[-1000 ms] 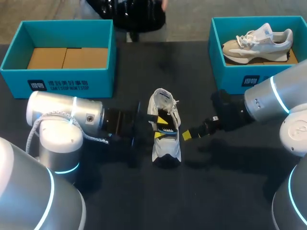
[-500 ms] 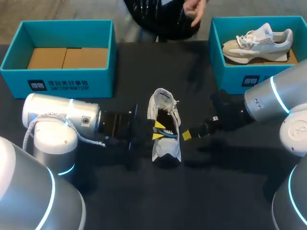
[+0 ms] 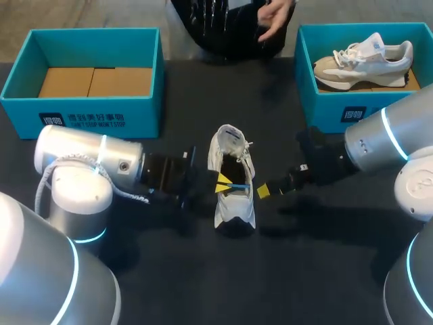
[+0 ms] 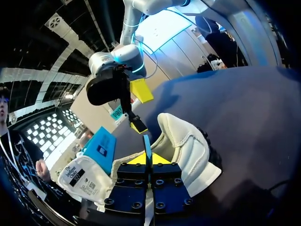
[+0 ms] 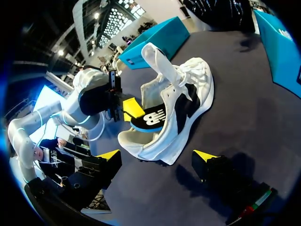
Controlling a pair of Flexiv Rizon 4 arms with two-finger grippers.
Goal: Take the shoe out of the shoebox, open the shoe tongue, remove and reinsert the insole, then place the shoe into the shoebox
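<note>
On the black tabletop (image 3: 304, 271) the shoe (image 3: 237, 206) is white with a black side panel, its insole (image 5: 146, 120) blue with white markings; the left shoebox (image 3: 145, 118) and right shoebox (image 3: 318, 101) are teal with black print, the second shoe (image 3: 365, 57) white and beige.

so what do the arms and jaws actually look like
The left arm and right arm are fat silver-grey cylinders with glowing light-blue rings at the joints. A looped white cable hangs on the left one. Black wrists end in black jaws with bright yellow tips.

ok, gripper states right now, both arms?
Left gripper: shut on the insole.
Right gripper: open, holding nothing.
</note>
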